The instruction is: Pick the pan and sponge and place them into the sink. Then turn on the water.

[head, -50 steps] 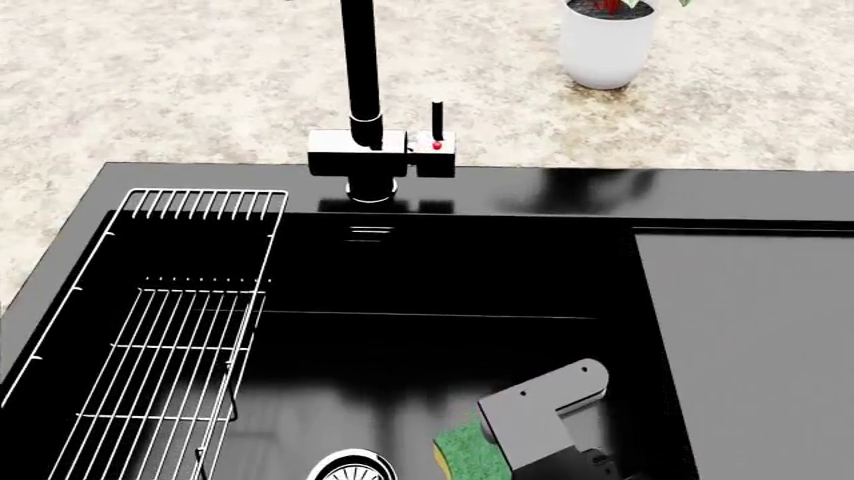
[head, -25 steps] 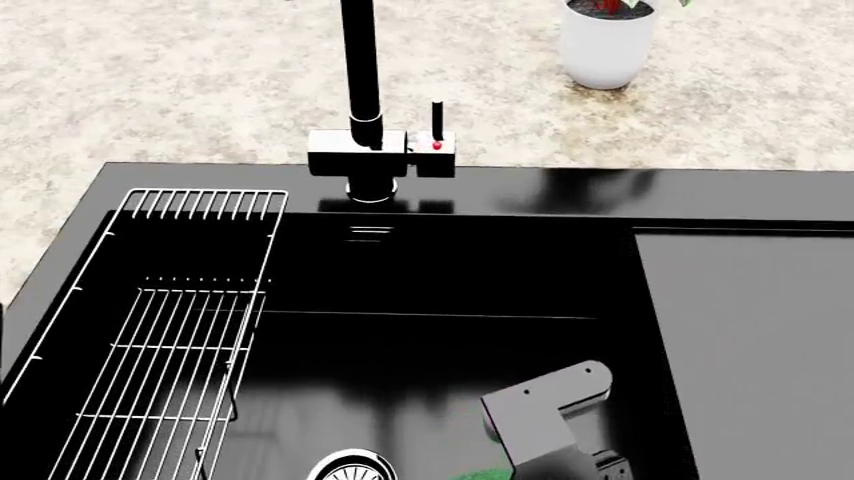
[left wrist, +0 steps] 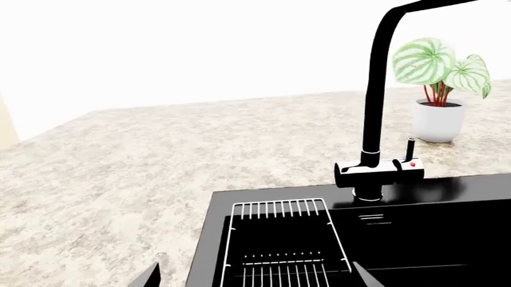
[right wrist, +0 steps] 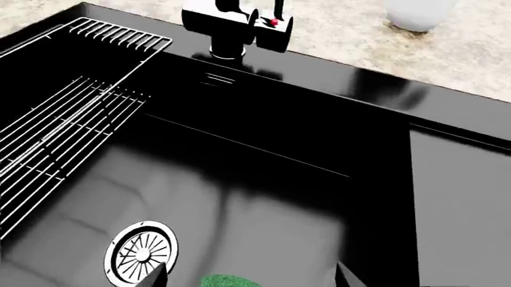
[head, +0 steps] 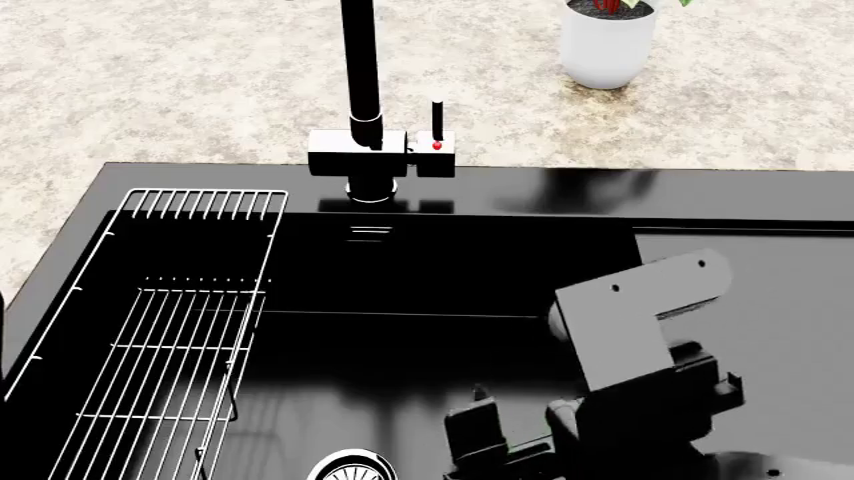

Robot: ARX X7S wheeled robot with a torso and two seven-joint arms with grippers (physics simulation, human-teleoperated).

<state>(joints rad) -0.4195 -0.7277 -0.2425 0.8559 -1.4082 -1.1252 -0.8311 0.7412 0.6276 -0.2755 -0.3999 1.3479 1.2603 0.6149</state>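
The black sink [head: 534,190] fills the head view, with its drain [head: 354,468] at the lower edge. In the right wrist view the sponge [right wrist: 231,281] lies green side up on the basin floor beside the drain [right wrist: 142,254]. My right gripper [right wrist: 250,276] hangs open above it, its fingertips wide on either side and not touching it. In the head view this gripper [head: 521,440] is raised over the basin. My left gripper [left wrist: 255,278] is open and empty over the sink's left rim [left wrist: 207,239]. The pan is out of view. No water shows at the faucet [head: 358,80].
A wire rack [head: 174,330] spans the basin's left part. The faucet lever with a red dot [head: 437,125] stands beside the spout base. The flat draining ledge [head: 761,330] lies to the right. A white plant pot [head: 607,45] sits on the speckled counter behind.
My right gripper has risen from the basin floor and shifted right and back. The sponge that was at its fingers now lies free below it.
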